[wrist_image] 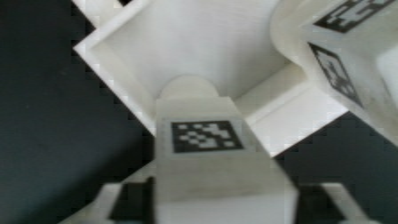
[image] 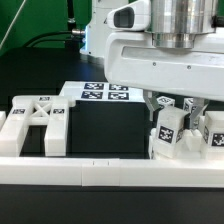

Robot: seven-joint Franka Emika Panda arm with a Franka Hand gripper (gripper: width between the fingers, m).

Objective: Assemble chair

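Observation:
My gripper (image: 171,106) (wrist_image: 217,206) reaches down at the exterior view's right. It is closing on a blocky white chair leg (image: 167,131) (wrist_image: 210,120) that carries a square tag, with the dark fingers (wrist_image: 139,203) at its two sides. The leg stands against a larger white chair part (wrist_image: 157,52) with angled walls. Another tagged white part (image: 214,131) (wrist_image: 345,52) stands close beside it. The X-braced panel (image: 36,120) lies apart at the exterior view's left.
The marker board (image: 105,95) lies flat behind the parts. A long low white border rail (image: 110,172) runs along the front. The table surface is black (image: 105,125).

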